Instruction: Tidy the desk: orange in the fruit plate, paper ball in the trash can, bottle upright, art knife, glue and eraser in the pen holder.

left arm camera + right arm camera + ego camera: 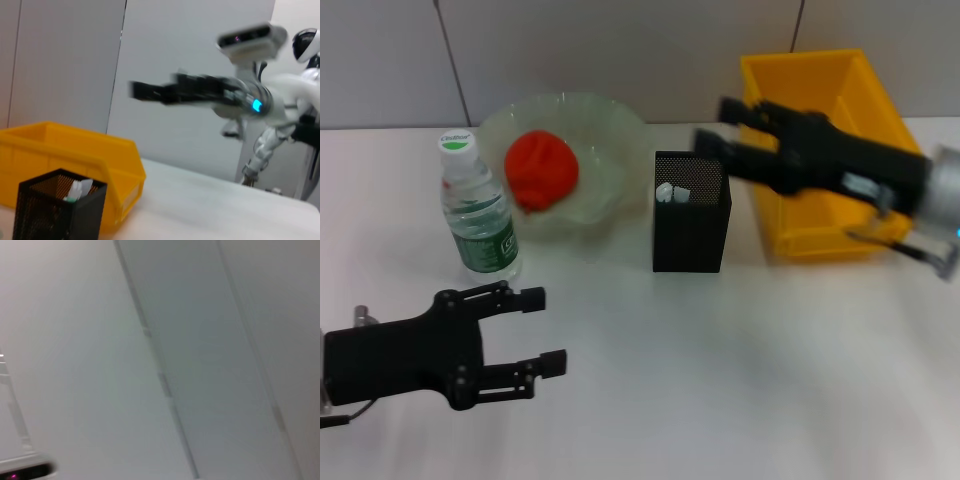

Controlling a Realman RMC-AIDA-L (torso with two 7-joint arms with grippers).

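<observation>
Your right gripper (720, 125), fingers apart and empty, hangs at upper right between the pen holder (691, 222) and trash can (830, 150). The orange (542, 170) sits in the fruit plate (620, 125); the bottle (475, 210) stands upright. Your left gripper (545, 330) hangs open at lower left.

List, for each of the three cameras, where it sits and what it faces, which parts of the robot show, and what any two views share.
Head view: high, looking down on the table; both arms show, left gripper open near the bottle, right gripper above the pen holder.
Left wrist view: low, facing across the table; shows the right arm and body.
Right wrist view: faces a blank wall; no fingers visible.
Shared: head and left wrist views both show the pen holder and trash can.
</observation>
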